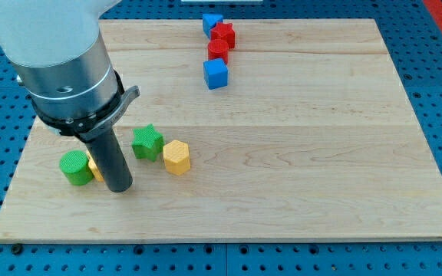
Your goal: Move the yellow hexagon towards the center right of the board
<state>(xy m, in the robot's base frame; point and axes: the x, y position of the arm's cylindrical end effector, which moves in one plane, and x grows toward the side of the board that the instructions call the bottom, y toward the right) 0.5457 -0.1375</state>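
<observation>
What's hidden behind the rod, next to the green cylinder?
A yellow block peeks out between the green cylinder and the rod; most is covered, shape unclear. My tip is left of the yellow hexagon.

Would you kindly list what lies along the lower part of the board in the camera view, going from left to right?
Green round block → my tip → green star block → yellow hexagon block. A yellow block, mostly hidden behind the rod, is left out.
</observation>
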